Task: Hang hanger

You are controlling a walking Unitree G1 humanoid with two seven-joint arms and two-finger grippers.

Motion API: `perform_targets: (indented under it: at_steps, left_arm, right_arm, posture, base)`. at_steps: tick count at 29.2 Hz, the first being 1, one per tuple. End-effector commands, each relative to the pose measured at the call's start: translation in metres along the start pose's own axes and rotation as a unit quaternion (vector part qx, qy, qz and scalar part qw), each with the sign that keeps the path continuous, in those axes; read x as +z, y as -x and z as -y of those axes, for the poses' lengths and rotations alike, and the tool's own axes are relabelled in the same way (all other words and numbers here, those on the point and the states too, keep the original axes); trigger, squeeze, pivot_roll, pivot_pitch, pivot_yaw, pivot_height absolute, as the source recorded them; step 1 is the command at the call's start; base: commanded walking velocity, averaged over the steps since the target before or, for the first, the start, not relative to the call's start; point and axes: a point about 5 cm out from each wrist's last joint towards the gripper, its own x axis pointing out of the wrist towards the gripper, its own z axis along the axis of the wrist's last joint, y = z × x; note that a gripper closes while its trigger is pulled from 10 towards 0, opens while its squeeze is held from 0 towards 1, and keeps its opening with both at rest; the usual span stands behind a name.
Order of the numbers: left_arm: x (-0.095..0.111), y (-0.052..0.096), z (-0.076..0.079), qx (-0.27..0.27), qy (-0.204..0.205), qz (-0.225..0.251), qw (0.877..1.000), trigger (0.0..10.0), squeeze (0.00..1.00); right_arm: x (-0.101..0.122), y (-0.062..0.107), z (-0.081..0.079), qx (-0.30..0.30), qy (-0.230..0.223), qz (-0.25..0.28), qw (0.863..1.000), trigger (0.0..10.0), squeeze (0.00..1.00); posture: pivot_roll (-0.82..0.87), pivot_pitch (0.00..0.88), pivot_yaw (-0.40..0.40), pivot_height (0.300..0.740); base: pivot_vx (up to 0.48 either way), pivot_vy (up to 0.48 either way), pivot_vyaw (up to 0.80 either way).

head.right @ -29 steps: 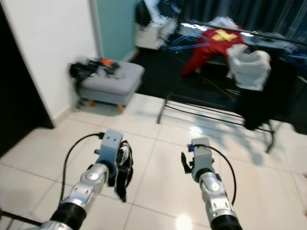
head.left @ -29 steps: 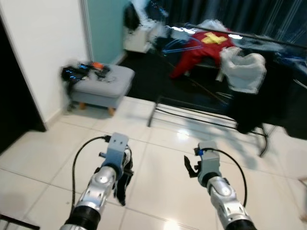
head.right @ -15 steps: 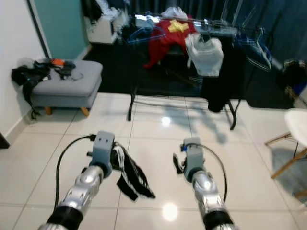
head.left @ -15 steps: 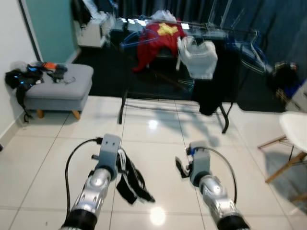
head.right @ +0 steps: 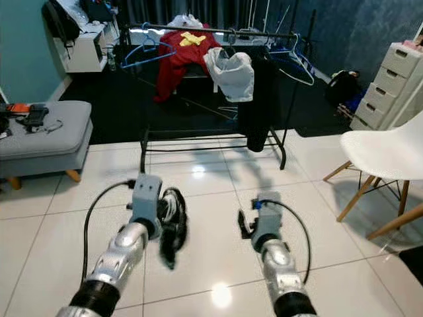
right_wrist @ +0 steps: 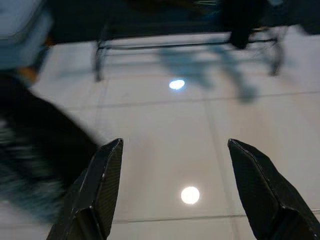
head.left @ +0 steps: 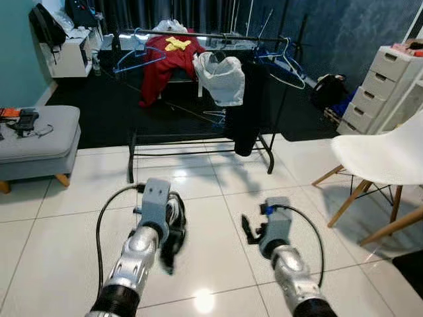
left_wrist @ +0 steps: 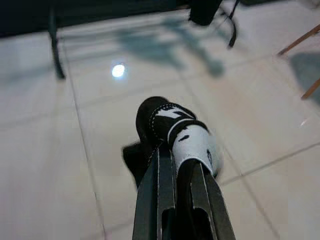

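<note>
Left gripper (left_wrist: 182, 150) pinches a black-and-white garment (head.left: 173, 228) above the tiles; right gripper (right_wrist: 180, 195) hangs spread wide. Ahead stands the clothes rack (head.left: 198, 135), blue hangers (head.left: 135, 58) on its rail, white chair (head.left: 380, 158) off right, grey ottoman (head.left: 33, 142) left.

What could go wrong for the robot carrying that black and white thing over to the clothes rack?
The black-and-white garment dangles loosely from the left gripper, so it might slip onto the tiles. The clothes rack already holds a white top, a black garment and blue hangers, so reaching in could knock something off. The white chair stands close on the right and might get bumped.
</note>
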Motion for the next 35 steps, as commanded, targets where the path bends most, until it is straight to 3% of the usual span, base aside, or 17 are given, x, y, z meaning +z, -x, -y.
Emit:
perform_targets:
  at_steps: [1, 3, 12, 16, 35]
  left_arm:
    - [-0.003, 0.001, 0.0, 0.003, -0.008, -0.01, 1.0, 10.0, 0.0]
    - [0.001, 0.002, 0.0, 0.002, -0.023, -0.002, 1.0, 10.0, 0.0]
    - [0.023, 0.002, 0.003, -0.011, 0.007, 0.054, 0.998, 10.0, 0.0]
    - [0.027, 0.002, 0.004, -0.018, -0.007, 0.073, 0.997, 10.0, 0.0]
    - [0.035, 0.002, 0.016, -0.033, -0.01, 0.088, 0.996, 10.0, 0.0]
  right_arm:
    - [0.008, 0.0, 0.003, 0.0, -0.001, 0.02, 1.0, 10.0, 0.0]
    - [0.012, -0.001, 0.004, -0.007, -0.005, 0.027, 1.0, 10.0, 0.0]
    - [0.025, -0.005, -0.005, 0.003, 0.001, 0.056, 0.998, 10.0, 0.0]
    - [0.025, -0.005, -0.007, 0.007, 0.003, 0.056, 0.998, 10.0, 0.0]
    - [0.026, -0.003, -0.004, 0.003, 0.011, 0.06, 0.998, 10.0, 0.0]
  posture:
    - [-0.07, 0.041, -0.02, 0.74]
    - [-0.06, 0.039, -0.01, 0.74]
    - [-0.07, 0.036, -0.01, 0.74]
    - [-0.08, 0.038, -0.009, 0.74]
    - [-0.09, 0.03, -0.011, 0.74]
  base:
    - [0.0, 0.0, 0.0]
    - [0.0, 0.0, 0.0]
    - [0.0, 0.0, 0.0]
    - [0.063, 0.0, 0.0]
    - [0.314, 0.0, 0.0]
